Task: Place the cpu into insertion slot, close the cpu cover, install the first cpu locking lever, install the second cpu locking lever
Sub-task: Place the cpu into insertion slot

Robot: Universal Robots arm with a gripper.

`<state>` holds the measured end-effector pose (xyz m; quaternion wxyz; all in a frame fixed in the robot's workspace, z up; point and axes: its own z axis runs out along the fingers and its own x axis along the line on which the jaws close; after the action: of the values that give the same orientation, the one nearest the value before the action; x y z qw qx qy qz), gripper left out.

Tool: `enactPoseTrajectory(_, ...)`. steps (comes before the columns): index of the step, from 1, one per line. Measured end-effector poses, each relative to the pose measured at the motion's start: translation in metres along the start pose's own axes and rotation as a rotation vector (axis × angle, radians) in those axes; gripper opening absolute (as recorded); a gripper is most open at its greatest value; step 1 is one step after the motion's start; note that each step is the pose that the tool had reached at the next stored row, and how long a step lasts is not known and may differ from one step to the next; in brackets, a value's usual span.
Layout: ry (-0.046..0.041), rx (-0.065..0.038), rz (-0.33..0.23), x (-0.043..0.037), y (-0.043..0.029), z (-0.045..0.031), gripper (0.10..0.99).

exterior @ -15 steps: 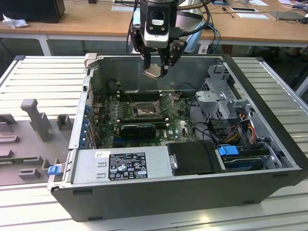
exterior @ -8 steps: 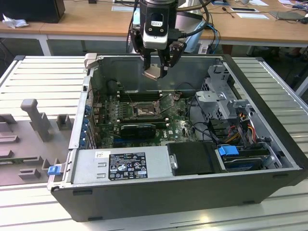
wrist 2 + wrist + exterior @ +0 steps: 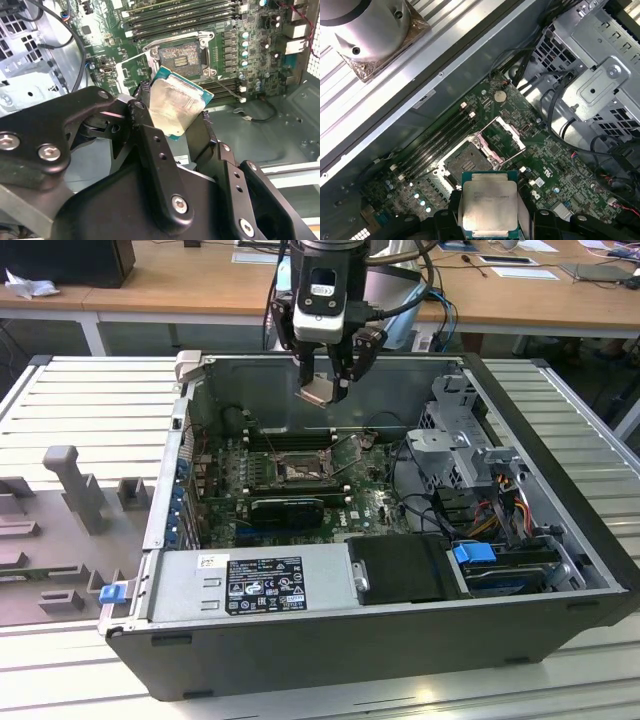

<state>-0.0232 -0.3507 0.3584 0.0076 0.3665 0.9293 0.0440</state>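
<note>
Cpu (image 3: pixel 320 390) off the board, pinched in the gripper (image 3: pixel 327 378) above the open computer case (image 3: pixel 560 490), near the level of its upper rim. Pale metal top faced both wrist cameras (image 3: pixel 175 107) (image 3: pixel 489 205); green edge visible round it. In the exterior view the chip sat tilted, not level with the board.

Insertion slot (image 3: pixel 300 470) lay below the chip on the green motherboard (image 3: pixel 375 502), well apart from it and a little toward the exterior view's left. Slot bare, contact field exposed in both wrist views (image 3: pixel 184 56) (image 3: pixel 468 161). Cpu cover (image 3: pixel 504 135) swung up and back beside the slot, also seen as a pale plate in the second wrist view (image 3: pixel 131 70). Memory slots (image 3: pixel 440 137) ran alongside the socket.

Claw: closed on the cpu, black fingers (image 3: pixel 150 137) bearing on two opposite edges, gap no wider than the chip itself. Touched nothing else. Judged: placement not yet done; cover not yet closed.
</note>
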Motion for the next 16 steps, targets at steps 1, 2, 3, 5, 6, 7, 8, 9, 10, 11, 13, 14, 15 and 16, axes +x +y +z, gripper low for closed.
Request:
enactPoseTrajectory(1,-0.0013,0.0,0.015,0.0,0.0,0.0,0.525)
enactPoseTrajectory(2,-0.0023,0.0,0.027,0.0,0.0,0.0,0.525)
enactPoseTrajectory(3,-0.0032,-0.001,0.036,0.0,0.0,0.0,0.525)
enactPoseTrajectory(5,-0.005,-0.001,0.058,0.0,0.0,0.0001,0.525)
enactPoseTrajectory(6,-0.0058,-0.001,0.067,0.0,0.0,0.0001,0.525)
enactPoseTrajectory(7,-0.0064,-0.001,0.073,0.0,0.0,0.0001,0.525)
enactPoseTrajectory(8,-0.0069,-0.001,0.079,0.0,0.0,0.0001,0.525)
enactPoseTrajectory(9,-0.0075,-0.002,0.087,0.0,0.0,0.0001,0.525)
enactPoseTrajectory(10,-0.0081,-0.002,0.092,0.0,0.0,0.0001,0.525)
enactPoseTrajectory(11,-0.0091,-0.002,0.104,0.0,0.0,0.0001,0.525)
enactPoseTrajectory(13,-0.0105,-0.002,0.12,0.0,0.0,0.0001,0.525)
enactPoseTrajectory(14,-0.0109,-0.002,0.125,0.0,0.0,0.0001,0.525)
enactPoseTrajectory(15,-0.0119,-0.002,0.135,0.0,0.0,0.0002,0.525)
enactPoseTrajectory(16,-0.0123,-0.003,0.141,0.0,0.0,0.0002,0.525)
